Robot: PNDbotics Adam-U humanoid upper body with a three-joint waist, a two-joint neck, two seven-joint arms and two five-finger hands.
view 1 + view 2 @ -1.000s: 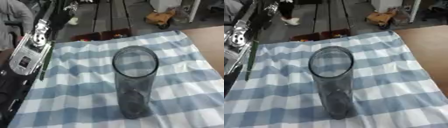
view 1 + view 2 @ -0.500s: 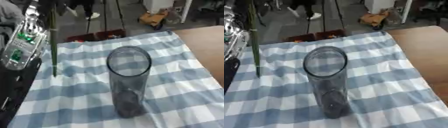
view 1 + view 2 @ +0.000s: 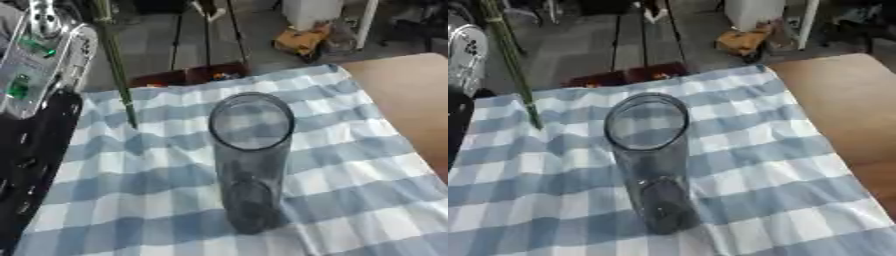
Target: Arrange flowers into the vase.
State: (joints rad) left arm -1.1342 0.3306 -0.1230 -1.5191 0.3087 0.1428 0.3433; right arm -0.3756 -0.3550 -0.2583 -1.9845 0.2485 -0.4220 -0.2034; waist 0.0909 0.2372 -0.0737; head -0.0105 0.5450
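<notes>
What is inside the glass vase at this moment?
The vase looks empty: through its open rim and clear wall only its dark base and the checked cloth show. The green stem hangs outside, to its left. No flower head is visible.

Clearance around the vase [image 3: 251,160]. The vase stands upright mid-cloth [image 3: 350,165], mouth open and unblocked from above. Left of the vase, a green stem [image 3: 116,70] hangs down and the left arm [image 3: 35,90] occupies the edge. Right of the vase, cloth and bare table [image 3: 842,95] lie open.
</notes>
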